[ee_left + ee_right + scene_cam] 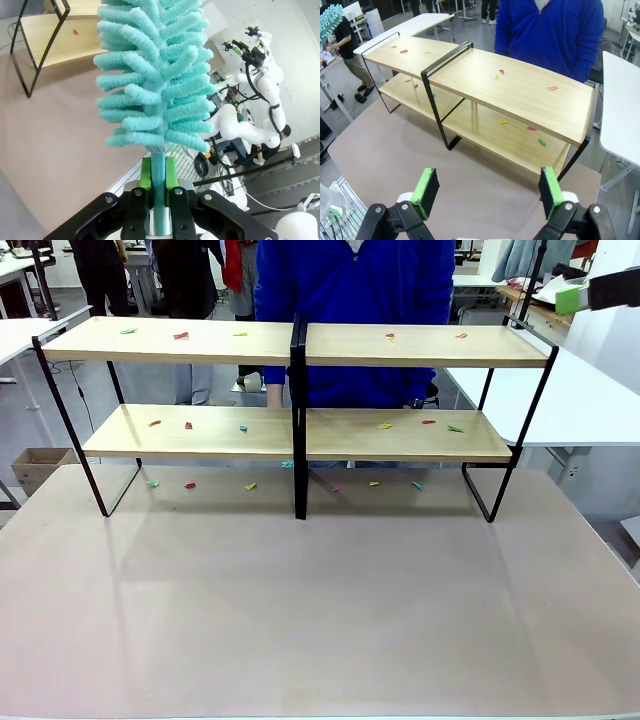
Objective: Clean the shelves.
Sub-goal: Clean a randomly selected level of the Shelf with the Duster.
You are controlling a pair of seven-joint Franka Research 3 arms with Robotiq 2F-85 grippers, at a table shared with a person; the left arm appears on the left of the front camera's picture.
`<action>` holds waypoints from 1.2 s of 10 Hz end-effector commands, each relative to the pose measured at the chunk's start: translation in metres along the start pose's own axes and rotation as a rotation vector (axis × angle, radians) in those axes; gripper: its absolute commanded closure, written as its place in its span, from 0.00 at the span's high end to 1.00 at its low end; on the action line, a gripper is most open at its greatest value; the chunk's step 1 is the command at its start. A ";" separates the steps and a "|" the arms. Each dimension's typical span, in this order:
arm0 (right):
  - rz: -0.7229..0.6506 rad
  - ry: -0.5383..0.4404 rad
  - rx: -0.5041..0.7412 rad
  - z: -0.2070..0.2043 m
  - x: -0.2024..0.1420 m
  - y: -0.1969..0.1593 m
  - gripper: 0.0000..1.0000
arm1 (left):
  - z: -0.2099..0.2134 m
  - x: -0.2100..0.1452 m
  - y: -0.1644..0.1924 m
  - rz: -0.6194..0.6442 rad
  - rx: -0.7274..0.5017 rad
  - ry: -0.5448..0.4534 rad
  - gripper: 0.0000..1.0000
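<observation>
Pinkish-beige tabletop [320,620] takes up the near half of front view. Nearest, in L wrist view, the L gripper [159,172] is clamped tight: both green pads [146,172] press flat on the teal handle of a fluffy duster [155,75], whose head rises twd 12 o'clock. In R wrist view the R gripper [489,192] is spread wide w/ nothing btwn its pads, table surface showing thru the gap. Front view has one green pad and a black finger coming in at 2 o'clock, above the rack's R end and apart from it.

The shelves [300,390] stand upright across the far part of the table, at 12 o'clock from its centre: two tiers of light-wood boards on a thin black frame w/ a black centre post. Small coloured scraps [180,336] (red, green, yellow, orange) lie scattered on top boards, on lower boards, and on the tabletop under the rack. In R wrist view the rack runs from 10 o'clock down to 4 o'clock, and the duster head shows beyond it at 10 o'clock. L wrist view catches the rack's end frame at 11 o'clock, one red scrap on its board.

Behind the rack at 12 o'clock a person [350,300] in a blue top stands close to the table's far edge. White tables [570,400] sit at 3 and 10 o'clock, a cardboard box [40,465] on the floor at 9 o'clock. More people stand farther off at 11 o'clock.
</observation>
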State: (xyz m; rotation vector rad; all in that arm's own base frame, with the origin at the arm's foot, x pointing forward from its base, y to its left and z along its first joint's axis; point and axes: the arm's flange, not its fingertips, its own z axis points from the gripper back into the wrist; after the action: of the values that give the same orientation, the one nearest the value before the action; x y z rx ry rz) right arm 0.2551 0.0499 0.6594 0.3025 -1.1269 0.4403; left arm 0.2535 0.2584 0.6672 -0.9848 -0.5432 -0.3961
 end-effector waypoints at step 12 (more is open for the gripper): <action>-0.002 0.000 0.000 -0.001 0.000 0.000 1.00 | -0.308 -0.058 0.004 -0.082 0.261 0.888 0.12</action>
State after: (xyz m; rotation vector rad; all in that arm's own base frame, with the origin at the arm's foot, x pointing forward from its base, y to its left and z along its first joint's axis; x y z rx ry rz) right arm 0.2549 0.0500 0.6595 0.3023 -1.1273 0.4407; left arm 0.2791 0.0040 0.5003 -0.4526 0.2386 -0.8899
